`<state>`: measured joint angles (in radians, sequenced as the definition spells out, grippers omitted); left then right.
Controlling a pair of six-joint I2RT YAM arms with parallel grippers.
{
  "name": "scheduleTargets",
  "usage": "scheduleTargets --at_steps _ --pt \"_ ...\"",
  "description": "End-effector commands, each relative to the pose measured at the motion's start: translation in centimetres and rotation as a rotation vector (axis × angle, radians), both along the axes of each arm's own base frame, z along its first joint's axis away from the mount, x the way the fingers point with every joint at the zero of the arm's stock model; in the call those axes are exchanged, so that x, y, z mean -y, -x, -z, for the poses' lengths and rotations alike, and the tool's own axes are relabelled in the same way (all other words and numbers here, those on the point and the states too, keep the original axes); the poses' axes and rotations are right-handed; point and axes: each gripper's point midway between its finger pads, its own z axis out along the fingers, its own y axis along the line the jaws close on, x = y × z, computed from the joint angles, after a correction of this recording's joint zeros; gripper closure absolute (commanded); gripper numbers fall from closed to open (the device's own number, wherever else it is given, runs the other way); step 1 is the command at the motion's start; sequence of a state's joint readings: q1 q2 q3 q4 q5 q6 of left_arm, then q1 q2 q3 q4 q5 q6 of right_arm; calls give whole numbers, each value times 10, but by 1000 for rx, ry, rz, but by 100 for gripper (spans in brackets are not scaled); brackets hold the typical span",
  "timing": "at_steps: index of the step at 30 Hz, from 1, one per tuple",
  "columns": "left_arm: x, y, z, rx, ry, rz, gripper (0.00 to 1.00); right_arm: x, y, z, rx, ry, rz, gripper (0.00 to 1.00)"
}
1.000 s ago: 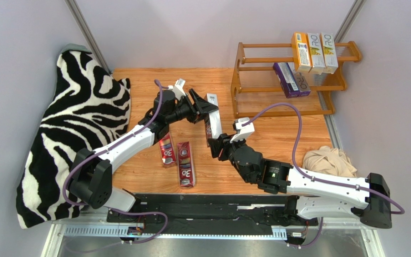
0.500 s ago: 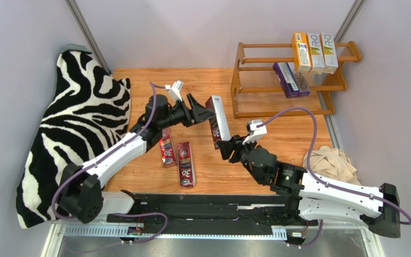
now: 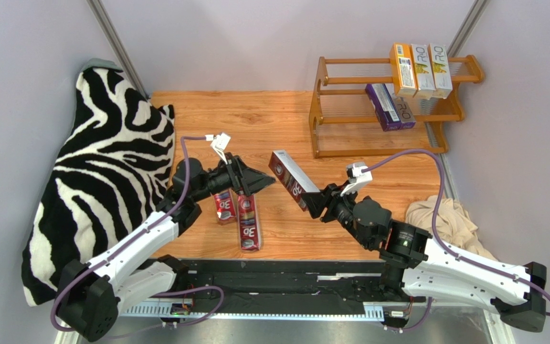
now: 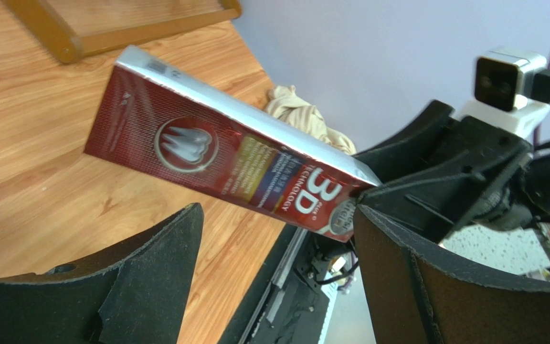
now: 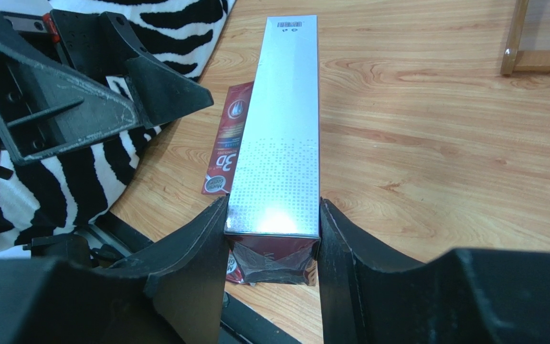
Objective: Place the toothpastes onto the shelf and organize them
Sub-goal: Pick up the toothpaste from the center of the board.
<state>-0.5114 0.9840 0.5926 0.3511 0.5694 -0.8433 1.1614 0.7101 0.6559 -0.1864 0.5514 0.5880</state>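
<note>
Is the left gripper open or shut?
Open: the left gripper stands wide apart and empty; the right gripper holds the red carton.

1. Open: the bare orange-brown wooden tabletop [image 3: 256, 118] at 12 o'clock, between the zebra-striped cloth [image 3: 98, 165] at 9 and the orange-brown wooden three-tier shelf [image 3: 319, 107] at 1.
2. At centre, the slanted red toothpaste carton [image 3: 294, 183], clamped in the right gripper [image 3: 316, 203], bars the way; the left gripper [image 3: 262, 183], jaws spread, is near it at 9.
3. At 7 lie two flat red cartons [image 3: 249, 223]; at 4, a crumpled beige cloth [image 3: 439, 215].
</note>
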Motion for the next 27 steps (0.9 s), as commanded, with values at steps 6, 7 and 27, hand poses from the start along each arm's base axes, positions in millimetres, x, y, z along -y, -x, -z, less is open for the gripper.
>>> scheduleTargets --at_steps 6,7,27 --pt "6 36 -7 173 299 193 9 -4 9 -29 -3 -171 -45 100" --pt "9 37 2 155 296 224 8 -4 11 -33 0 -182 -51 100" --pt "21 54 -30 293 394 260 7 -7 46 -70 45 -465 -241 100"
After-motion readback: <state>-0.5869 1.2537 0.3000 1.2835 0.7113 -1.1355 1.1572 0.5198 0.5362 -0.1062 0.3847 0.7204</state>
